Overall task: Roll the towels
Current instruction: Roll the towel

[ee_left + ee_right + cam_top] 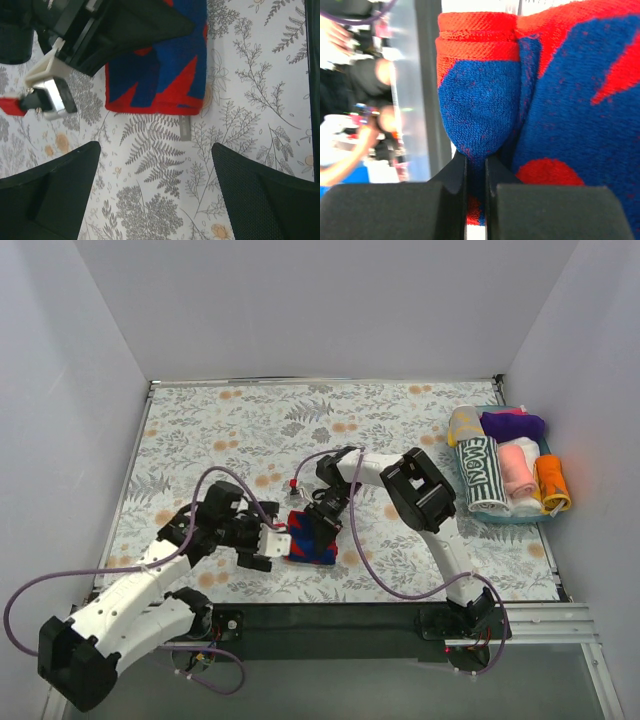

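The red and blue patterned towel [312,537] lies partly folded on the flower-and-fern table covering, near the front middle. My right gripper [326,516] is shut on a fold of it; in the right wrist view the gripper [476,167] pinches blue cloth of the towel [560,100]. My left gripper [268,546] is open just left of the towel, not touching it. In the left wrist view the gripper [155,192] is open over bare covering, with the towel's red edge [160,65] ahead of it. A salmon-pink roll [517,472] lies in the tray at the right.
A teal tray [500,517] at the right edge holds several rolled towels: green-and-white [480,470], orange [552,483], purple [512,425], yellow [462,423]. White walls enclose the table on three sides. Purple cables loop from both arms.
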Controlling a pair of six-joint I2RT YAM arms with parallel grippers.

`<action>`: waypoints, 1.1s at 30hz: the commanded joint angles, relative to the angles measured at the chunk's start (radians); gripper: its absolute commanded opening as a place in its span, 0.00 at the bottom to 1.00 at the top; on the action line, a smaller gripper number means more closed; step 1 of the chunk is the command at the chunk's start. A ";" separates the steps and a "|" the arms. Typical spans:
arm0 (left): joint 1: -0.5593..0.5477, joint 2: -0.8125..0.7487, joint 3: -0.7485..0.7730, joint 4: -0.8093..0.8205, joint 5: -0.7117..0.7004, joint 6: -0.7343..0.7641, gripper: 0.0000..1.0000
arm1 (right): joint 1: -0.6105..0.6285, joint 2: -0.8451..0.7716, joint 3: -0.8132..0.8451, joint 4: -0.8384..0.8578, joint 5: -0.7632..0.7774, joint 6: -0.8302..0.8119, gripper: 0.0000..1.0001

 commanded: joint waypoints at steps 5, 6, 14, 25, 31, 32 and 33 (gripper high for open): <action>-0.385 0.094 -0.068 0.286 -0.339 -0.078 0.89 | -0.046 0.115 0.066 -0.151 -0.093 -0.108 0.01; -0.425 0.146 -0.063 0.298 -0.343 -0.090 0.88 | -0.049 0.127 0.072 -0.161 -0.104 -0.119 0.01; -0.509 0.389 -0.048 0.482 -0.477 -0.119 0.73 | -0.053 0.162 0.111 -0.253 -0.118 -0.205 0.01; -0.522 0.490 -0.001 0.260 -0.318 -0.162 0.26 | -0.100 0.106 0.161 -0.261 -0.070 -0.154 0.32; -0.514 0.513 0.075 0.118 -0.265 -0.207 0.22 | -0.215 0.023 0.411 -0.224 0.135 0.031 0.58; -0.513 0.522 0.088 0.096 -0.241 -0.211 0.22 | -0.229 0.000 0.490 -0.224 0.173 0.042 0.60; -0.505 0.532 0.119 0.060 -0.227 -0.220 0.22 | -0.243 -0.014 0.526 -0.224 0.247 0.050 0.61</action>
